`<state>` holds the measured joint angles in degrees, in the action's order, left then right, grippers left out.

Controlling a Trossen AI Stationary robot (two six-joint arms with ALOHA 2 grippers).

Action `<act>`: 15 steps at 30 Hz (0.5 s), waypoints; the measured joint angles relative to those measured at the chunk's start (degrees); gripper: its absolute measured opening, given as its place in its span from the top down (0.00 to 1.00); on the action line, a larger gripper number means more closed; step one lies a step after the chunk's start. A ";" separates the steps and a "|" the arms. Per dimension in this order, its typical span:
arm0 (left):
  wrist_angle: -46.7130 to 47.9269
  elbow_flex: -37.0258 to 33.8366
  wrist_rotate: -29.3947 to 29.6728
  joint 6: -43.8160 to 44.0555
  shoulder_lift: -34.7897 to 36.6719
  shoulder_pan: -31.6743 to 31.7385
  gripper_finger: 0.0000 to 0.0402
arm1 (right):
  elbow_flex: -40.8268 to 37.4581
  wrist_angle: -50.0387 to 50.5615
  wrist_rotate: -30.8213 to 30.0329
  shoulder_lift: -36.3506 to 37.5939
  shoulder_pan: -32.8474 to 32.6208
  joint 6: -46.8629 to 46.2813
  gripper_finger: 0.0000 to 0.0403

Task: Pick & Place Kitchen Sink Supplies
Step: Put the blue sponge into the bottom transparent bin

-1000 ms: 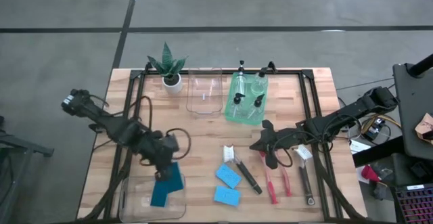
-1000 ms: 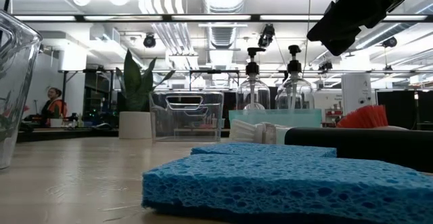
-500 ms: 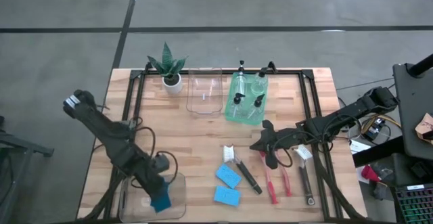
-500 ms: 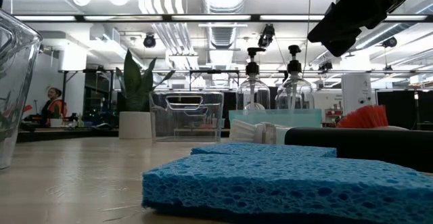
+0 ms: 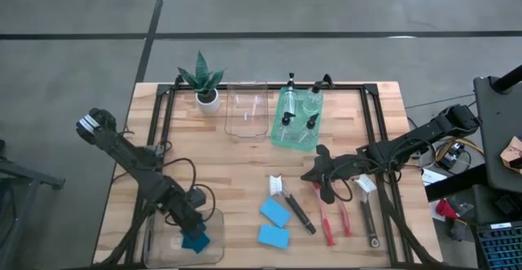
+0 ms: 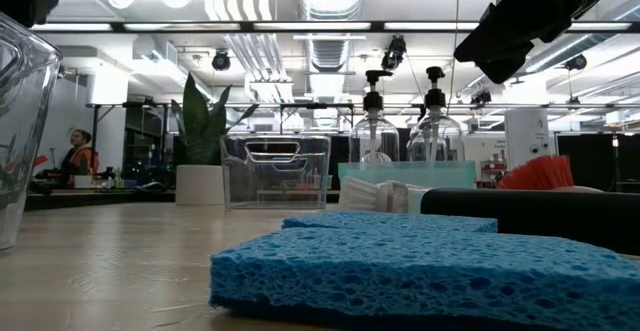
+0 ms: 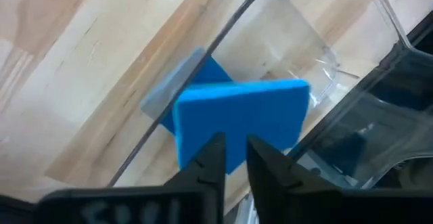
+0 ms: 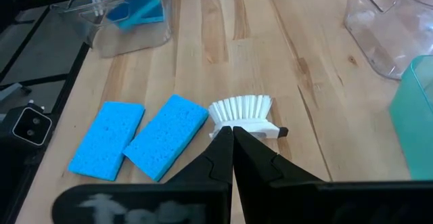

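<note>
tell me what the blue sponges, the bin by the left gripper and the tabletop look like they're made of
Blue sponges: soft open-cell foam, probably cellulose; the low view shows a rough, pitted, matte surface.
Bin: clear, hard, glossy plastic by the look of it; the wood shows through its walls, and the dark blue sponge sits inside it.
Tabletop: light wood planks with visible grain and seams, smooth finish.

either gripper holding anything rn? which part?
Left gripper pinches the dark blue sponge by its near edge, inside the clear bin; it is starting to let go. Right gripper is shut, empty.
</note>
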<state>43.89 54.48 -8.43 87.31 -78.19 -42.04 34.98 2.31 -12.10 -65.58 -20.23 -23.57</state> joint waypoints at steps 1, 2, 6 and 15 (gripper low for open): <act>-0.16 0.00 0.00 0.06 0.06 -0.02 0.84 | 0.00 0.00 0.00 0.00 -0.01 0.00 0.98; -0.21 0.10 0.00 0.00 0.17 -0.02 0.81 | 0.00 0.00 0.00 0.00 0.00 0.00 0.98; -0.23 1.64 -0.45 -0.42 0.86 0.15 0.68 | -0.02 -0.02 0.00 0.00 0.00 0.04 0.98; -0.83 10.48 17.36 -16.25 2.50 2.62 0.58 | -0.02 -0.06 -0.02 0.00 0.00 0.20 0.98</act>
<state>43.06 64.96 8.93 71.07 -75.69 -39.42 34.96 2.25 -12.11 -65.58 -20.23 -23.38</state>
